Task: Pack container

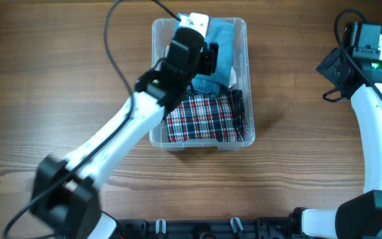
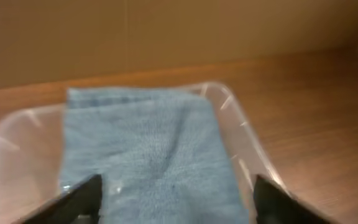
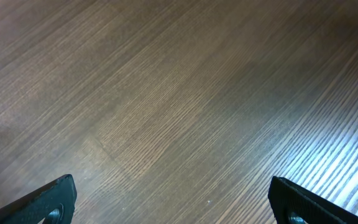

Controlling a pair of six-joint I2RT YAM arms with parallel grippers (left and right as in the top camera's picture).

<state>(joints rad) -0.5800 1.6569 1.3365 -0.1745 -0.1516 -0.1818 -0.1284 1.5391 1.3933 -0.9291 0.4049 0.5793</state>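
The clear plastic container stands mid-table, lengthwise away from me. A folded light-blue towel fills its far half and a red, white and blue plaid cloth its near half, with a strip of denim between them. My left gripper hovers over the bin's far half, open and empty. In the left wrist view the towel lies in the container between the spread fingers. My right gripper is open and empty over bare wood at the far right.
A black cable runs from the left arm across the table at the back left. The right arm stands along the right edge. The arm bases sit at the front edge.
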